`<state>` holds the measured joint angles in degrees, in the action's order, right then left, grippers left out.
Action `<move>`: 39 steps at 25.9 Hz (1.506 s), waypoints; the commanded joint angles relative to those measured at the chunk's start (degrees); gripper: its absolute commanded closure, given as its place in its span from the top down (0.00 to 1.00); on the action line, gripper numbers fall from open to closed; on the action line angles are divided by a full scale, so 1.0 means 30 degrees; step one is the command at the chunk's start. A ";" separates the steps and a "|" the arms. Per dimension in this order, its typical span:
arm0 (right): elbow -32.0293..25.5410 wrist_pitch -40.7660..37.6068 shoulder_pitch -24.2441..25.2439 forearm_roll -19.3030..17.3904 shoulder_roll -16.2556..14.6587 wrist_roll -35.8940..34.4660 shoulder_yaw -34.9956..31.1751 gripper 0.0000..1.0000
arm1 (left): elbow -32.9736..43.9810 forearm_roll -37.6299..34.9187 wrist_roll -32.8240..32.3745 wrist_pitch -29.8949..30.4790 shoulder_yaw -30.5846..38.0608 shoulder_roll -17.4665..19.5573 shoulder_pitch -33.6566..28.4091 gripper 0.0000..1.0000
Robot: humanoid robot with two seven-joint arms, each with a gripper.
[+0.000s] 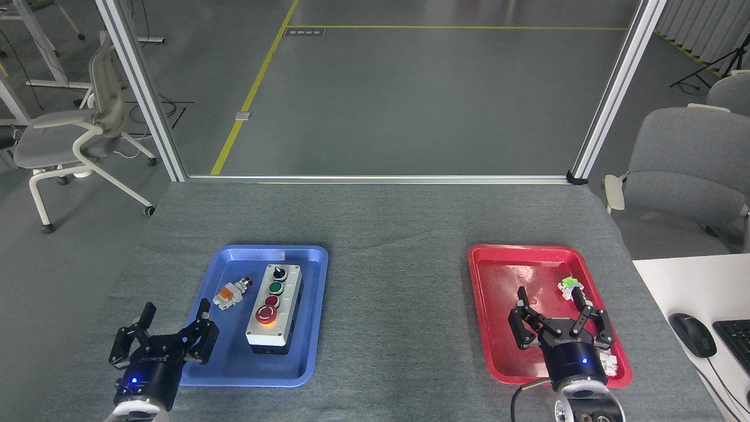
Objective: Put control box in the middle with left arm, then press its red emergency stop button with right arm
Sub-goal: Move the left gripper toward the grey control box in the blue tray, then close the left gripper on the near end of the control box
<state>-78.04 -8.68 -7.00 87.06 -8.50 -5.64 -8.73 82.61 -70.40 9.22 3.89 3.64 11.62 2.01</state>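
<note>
Our control box [275, 309] lies in the blue tray [310, 258] at left, its red emergency stop button [266, 315] at the near end. Our left gripper [174, 319] hovers just left of the tray, fingers spread, empty. Our right gripper [552, 299] hangs open over the red tray [486, 258], holding nothing.

A blue tray [304, 258] sits left of the table's [398, 223] centre with a white-and-orange push-button part [229, 295] inside; a red tray [498, 258] near the right edge holds a small green-and-white part [568, 287]
</note>
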 commanded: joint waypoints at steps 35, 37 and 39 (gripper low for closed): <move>-0.0323 -0.0622 0.1250 -0.0015 0.0314 0.0034 -0.0194 0.98 | -0.1815 -0.4658 -0.1346 -0.5485 -0.4464 -0.3553 -0.0640 0.92; -0.0323 -0.0622 0.1250 -0.0015 0.0314 0.0034 -0.0194 0.98 | -0.1845 -0.4600 -0.1346 -0.5485 -0.4435 -0.3582 -0.0581 0.92; -0.0294 -0.0681 0.1250 0.0073 0.0402 0.0034 -0.0194 0.98 | -0.1874 -0.4541 -0.1376 -0.5485 -0.4435 -0.3640 -0.0552 0.92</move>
<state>-79.01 -10.58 -3.27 87.05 -7.52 -5.54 -9.31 77.38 -84.26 5.18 -12.55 -9.70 0.94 0.03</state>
